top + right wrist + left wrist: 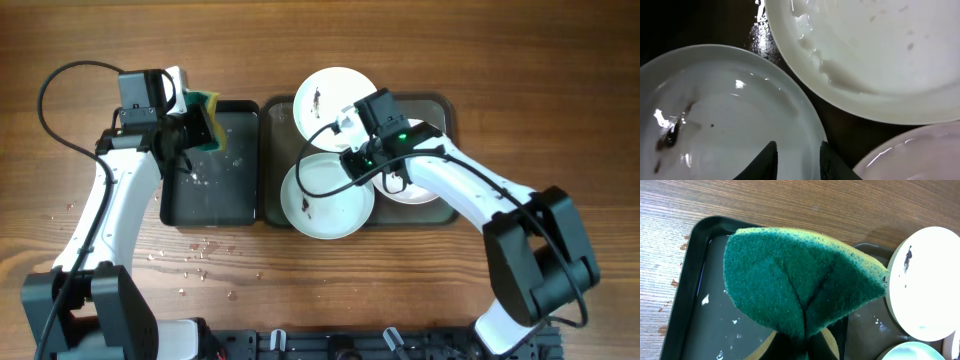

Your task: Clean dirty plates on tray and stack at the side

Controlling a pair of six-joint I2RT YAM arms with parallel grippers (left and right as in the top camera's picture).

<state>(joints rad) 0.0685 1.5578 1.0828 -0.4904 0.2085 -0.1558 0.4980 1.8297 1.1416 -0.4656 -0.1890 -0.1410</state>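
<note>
The right gripper has its jaws part-open and empty, tips hanging just over the rim of a smudged plate. The left gripper is clamped on a folded sponge, green face toward its camera, held above the black tray.

The tray lies flat beside the black tray. Its long axis runs left to right in the overhead view, across the robot's front. All 3 plates sit in it face up; being round, they have no long axis. 1 is at the far side, 1 at the near left, and 1 at the near right, mostly hidden under the right arm. Dark smudges show on the far and near-left plates.

I judge the cleaning has barely begun, with nothing stacked aside. The step in hand looks like taking hold of the near-left plate. Next, the jaws must drop astride its rim and close, and the sponge must then be brought to the smudge.
</note>
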